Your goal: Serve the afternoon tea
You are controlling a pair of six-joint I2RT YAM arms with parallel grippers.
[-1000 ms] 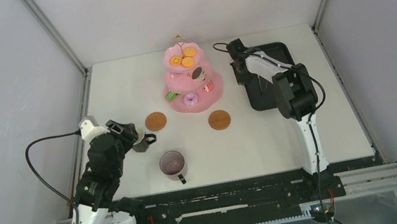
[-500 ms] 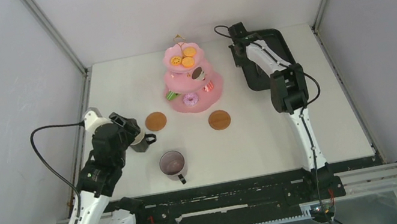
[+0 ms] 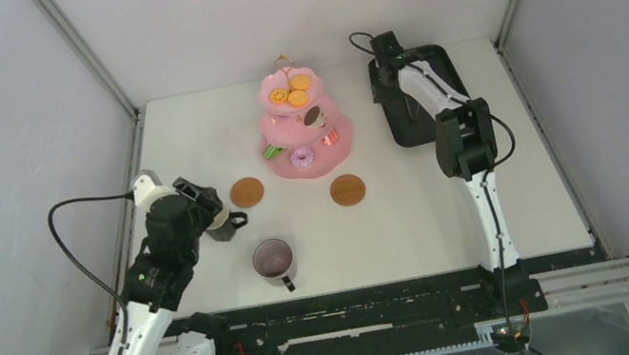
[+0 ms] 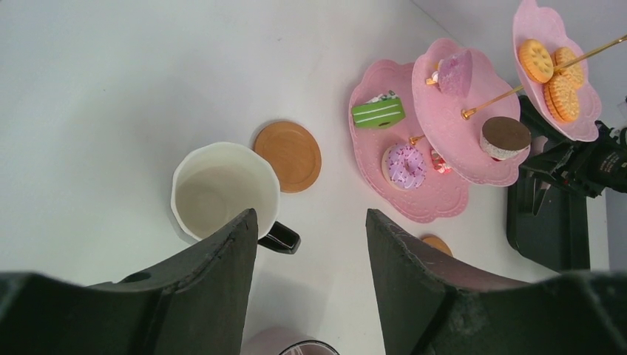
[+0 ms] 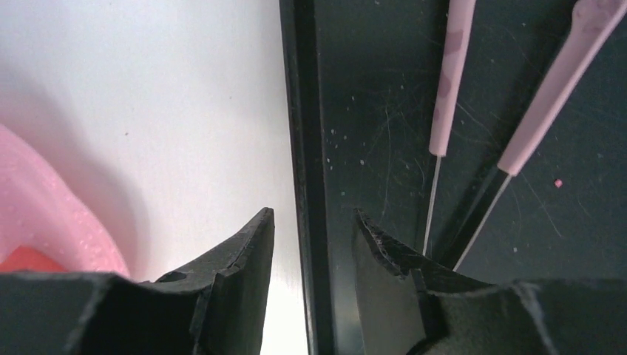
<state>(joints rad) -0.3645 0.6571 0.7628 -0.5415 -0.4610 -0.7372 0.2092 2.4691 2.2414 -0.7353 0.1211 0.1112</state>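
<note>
The pink three-tier cake stand [image 3: 303, 131] stands at the back centre with toy pastries [image 4: 405, 164] on its tiers. Two brown coasters [image 3: 247, 192] [image 3: 348, 190] lie bare in front of it. A dark mug with a cream inside [image 4: 222, 188] stands left of the near coaster [image 4: 288, 155]. My left gripper [image 4: 310, 222] hovers open just above and beside it, holding nothing. The second mug [image 3: 273, 260] stands nearer the front. My right gripper [image 5: 312, 222] is open, its jaws astride the left rim of the black tray [image 5: 303, 111].
Tongs with pink arms [image 5: 451, 74] lie inside the black tray [image 3: 438, 133] at the back right. Grey walls close in the table on the left, right and back. The cake stand's lowest tier [image 5: 44, 214] lies just left of the right gripper.
The right gripper has moved back along the tray's left rim and its jaws have opened from shut. The left arm shifted slightly over the mug, then held still.
</note>
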